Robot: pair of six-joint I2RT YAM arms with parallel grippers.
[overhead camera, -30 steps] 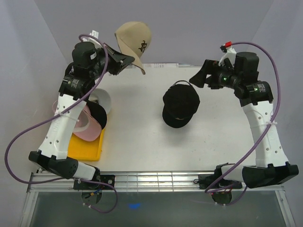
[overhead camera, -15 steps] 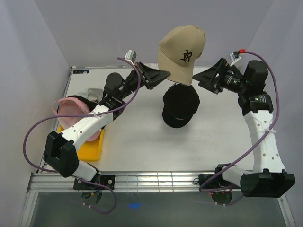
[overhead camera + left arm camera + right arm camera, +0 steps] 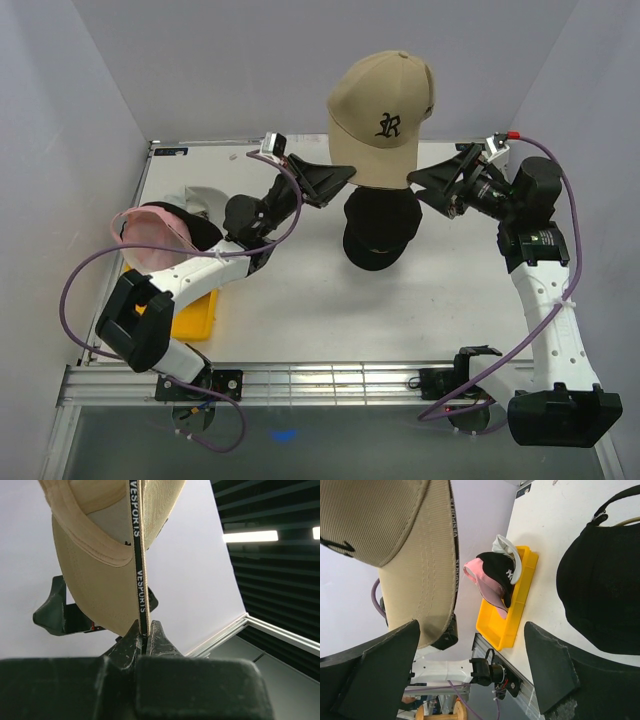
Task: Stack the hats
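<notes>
My left gripper [image 3: 347, 176] is shut on the brim edge of a tan cap [image 3: 385, 110] with a dark monogram and holds it high above the table. The pinch shows in the left wrist view [image 3: 144, 630], with the tan cap [image 3: 95, 565] above it. A black cap [image 3: 380, 228] lies on the table directly beneath. My right gripper [image 3: 424, 178] is open and empty, close beside the tan cap's brim [image 3: 427, 580]. In the right wrist view the black cap [image 3: 605, 590] lies at the right. Pink [image 3: 148, 232], black [image 3: 207, 236] and white [image 3: 208, 198] caps are piled at the left.
A yellow tray [image 3: 196, 316] sits at the table's left edge under the pile of caps; it also shows in the right wrist view [image 3: 506, 626]. Grey walls enclose the table on three sides. A metal rail [image 3: 330, 380] runs along the near edge.
My left arm swung the tan cap from the back left to above the black cap. My right gripper stayed about where it was and is now close to the cap's brim.
</notes>
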